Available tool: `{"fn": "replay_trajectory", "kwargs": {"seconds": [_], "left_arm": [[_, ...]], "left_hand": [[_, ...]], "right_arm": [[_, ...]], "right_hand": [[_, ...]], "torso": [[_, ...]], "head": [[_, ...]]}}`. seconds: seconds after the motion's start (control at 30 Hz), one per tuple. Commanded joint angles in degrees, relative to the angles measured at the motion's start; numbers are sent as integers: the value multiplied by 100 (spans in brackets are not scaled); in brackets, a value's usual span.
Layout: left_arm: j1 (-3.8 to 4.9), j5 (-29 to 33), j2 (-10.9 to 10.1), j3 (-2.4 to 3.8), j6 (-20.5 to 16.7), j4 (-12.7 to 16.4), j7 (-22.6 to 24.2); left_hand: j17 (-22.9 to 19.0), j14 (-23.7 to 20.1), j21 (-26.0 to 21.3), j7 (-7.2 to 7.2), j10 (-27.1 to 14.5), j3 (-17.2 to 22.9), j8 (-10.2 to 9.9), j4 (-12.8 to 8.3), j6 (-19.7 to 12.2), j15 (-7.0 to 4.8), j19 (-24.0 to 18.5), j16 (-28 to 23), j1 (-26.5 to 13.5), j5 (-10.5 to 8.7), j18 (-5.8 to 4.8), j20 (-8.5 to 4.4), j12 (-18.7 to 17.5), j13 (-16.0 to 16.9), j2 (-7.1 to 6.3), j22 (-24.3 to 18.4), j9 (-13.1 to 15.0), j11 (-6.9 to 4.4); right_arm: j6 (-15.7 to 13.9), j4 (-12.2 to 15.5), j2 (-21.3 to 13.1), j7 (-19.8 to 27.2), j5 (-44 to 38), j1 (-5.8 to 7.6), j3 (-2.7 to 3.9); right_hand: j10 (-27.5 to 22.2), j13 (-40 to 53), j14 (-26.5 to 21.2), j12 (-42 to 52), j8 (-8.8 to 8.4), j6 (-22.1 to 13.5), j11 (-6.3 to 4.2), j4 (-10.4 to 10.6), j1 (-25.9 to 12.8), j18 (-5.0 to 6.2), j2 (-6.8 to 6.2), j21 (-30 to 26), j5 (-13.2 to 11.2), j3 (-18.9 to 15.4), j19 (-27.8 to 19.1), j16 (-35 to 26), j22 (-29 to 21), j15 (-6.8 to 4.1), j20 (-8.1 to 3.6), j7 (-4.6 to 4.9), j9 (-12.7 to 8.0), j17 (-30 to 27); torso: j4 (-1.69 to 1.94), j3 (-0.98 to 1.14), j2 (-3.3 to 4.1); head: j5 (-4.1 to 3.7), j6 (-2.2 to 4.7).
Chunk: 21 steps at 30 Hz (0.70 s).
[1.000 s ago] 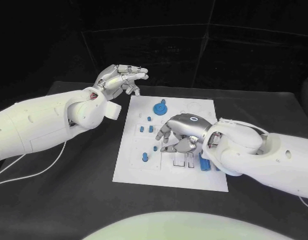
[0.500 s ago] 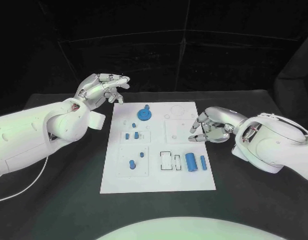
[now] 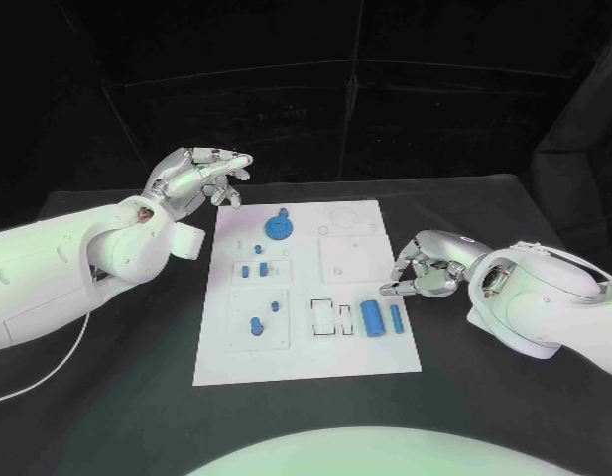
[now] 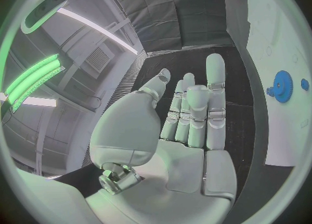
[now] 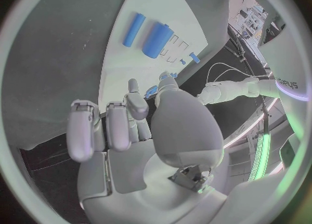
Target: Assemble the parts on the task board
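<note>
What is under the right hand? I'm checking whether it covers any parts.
The right hand hangs over the right edge of the white board, fingers curled. Two blue cylinders lie uncovered just nearer the robot. Whatever sits directly beneath its fingers is visible.

A black table (image 3: 134, 397) stands before dark curtained walls (image 3: 392, 89); green strip lights (image 4: 29, 81) glow overhead.
</note>
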Motion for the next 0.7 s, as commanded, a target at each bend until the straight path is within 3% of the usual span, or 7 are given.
{"fn": "replay_trajectory", "kwargs": {"seconds": [0.03,0.17,0.37,0.53,0.7], "left_arm": [[9,-38,-4,-3,107,9,23],[8,-38,-10,-7,120,17,29],[8,-38,-26,-11,128,14,36],[8,-38,-35,-13,136,10,34],[8,-38,-45,-15,174,6,35]], "left_hand": [[-5,4,-34,-17,-77,-73,33,19,-38,-18,35,-5,-19,-1,83,-7,94,54,69,-17,-10,20],[-8,3,-39,-18,-91,-90,39,24,-43,-19,38,-4,-15,0,84,-8,128,71,76,-22,-11,20],[-19,1,-56,-18,-151,-145,62,38,-63,-19,49,1,2,1,83,-9,227,125,100,-36,-14,19],[-20,0,-60,-18,-169,-153,68,38,-68,-19,51,2,15,4,83,-9,249,136,112,-40,-15,19],[-32,-5,-66,-16,-187,-170,73,37,-78,-18,52,-1,22,2,82,-8,274,149,111,-44,-17,20]], "right_arm": [[110,-43,102,-219,-250,-80,1],[123,-79,208,-235,-272,-176,0],[105,-113,384,-235,-339,-307,-1],[206,-108,446,-353,-235,-347,-1],[385,-116,477,-515,-171,-360,-1]], "right_hand": [[9,54,274,73,30,-40,10,1,-66,-90,-13,31,-36,-25,39,50,680,8,-7,-8,6,37],[19,80,277,97,31,-41,10,0,-66,-92,-13,36,-39,-26,45,59,688,8,-7,-8,6,54],[44,141,285,151,35,-45,10,1,-71,-95,-9,44,-42,-33,54,82,701,8,-6,-8,6,97],[113,312,306,301,65,-42,8,-1,-88,-107,23,75,-44,-56,88,147,749,8,-5,-12,14,211],[139,387,320,363,82,-43,7,2,-108,-116,33,96,-56,-80,112,192,783,7,-5,-14,18,291]], "torso": [[2,-1,-1],[10,-12,6],[-5,-4,11],[9,-9,4],[-2,-5,11]], "head": [[13,-5],[5,1],[37,-8],[34,-26],[43,-25]]}}
